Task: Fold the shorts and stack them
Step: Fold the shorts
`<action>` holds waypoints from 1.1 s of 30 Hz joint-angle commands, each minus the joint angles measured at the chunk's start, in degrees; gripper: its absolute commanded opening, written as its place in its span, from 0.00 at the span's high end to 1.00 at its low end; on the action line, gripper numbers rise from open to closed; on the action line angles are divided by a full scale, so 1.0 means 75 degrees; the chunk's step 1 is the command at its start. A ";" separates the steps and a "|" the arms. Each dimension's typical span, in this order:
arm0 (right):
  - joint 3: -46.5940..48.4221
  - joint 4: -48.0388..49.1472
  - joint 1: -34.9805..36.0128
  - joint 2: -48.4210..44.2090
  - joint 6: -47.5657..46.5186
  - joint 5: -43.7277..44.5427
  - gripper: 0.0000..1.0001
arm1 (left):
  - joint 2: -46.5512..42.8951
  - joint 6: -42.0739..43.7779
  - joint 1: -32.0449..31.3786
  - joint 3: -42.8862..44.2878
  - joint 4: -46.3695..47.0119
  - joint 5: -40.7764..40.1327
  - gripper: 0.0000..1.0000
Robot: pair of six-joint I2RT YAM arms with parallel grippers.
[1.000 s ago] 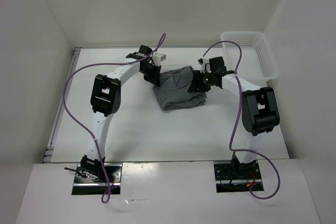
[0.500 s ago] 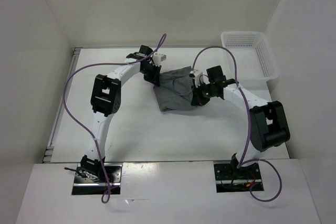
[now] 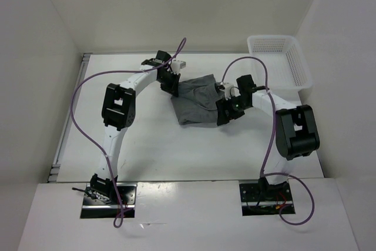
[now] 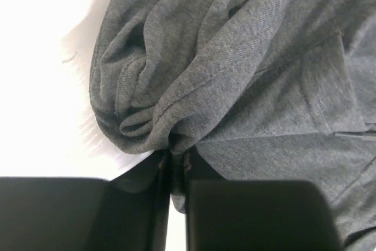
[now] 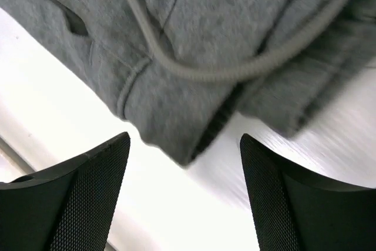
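We see the shorts (image 3: pixel 197 101) lying crumpled in the middle of the surface (image 3: pixel 147 139). The left fingers (image 4: pixel 258 216) are clamped on one fold, while the right fingers (image 5: pixel 70 198) stand apart near their edge.

Grey shorts (image 5: pixel 235 22) fill top of view, fabric bunched and creased, bit blurry on right side. Pale drawstring (image 5: pixel 223 74) runs down from top, swings across cloth in loose curve. Dark pocket slit (image 5: pixel 75 23) at upper left, stitched seam below it. Right hand (image 5: pixel 183 145) gaping wide, black textured fingers (image 5: pixel 88 198) in the two bottom corners, gripping nothing. Corner of shorts points down toward gap, white worktop (image 5: pixel 176 216) showing between fingers
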 commanded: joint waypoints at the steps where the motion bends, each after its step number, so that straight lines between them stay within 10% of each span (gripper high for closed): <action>1: 0.1197 -0.1257 -0.0411 -0.0018 -0.0764 -0.0295 0.19 | -0.0241 0.0048 0.0091 0.0218 -0.0072 -0.0176 0.84; 6: 0.2746 -0.0876 -0.0507 -0.0100 -0.0135 -0.0566 0.19 | -0.0592 0.0048 0.0091 0.0359 -0.0213 0.0105 0.41; 10: 0.3087 -0.0057 -0.0307 0.0321 0.1130 -0.0907 0.19 | -0.1026 0.0048 0.0091 0.0429 -0.0213 -0.0234 0.30; 33: 0.4505 0.1436 -0.0447 0.3017 0.4285 -0.0895 0.17 | 0.0052 0.0048 -0.0471 0.1379 0.0173 -0.1899 0.29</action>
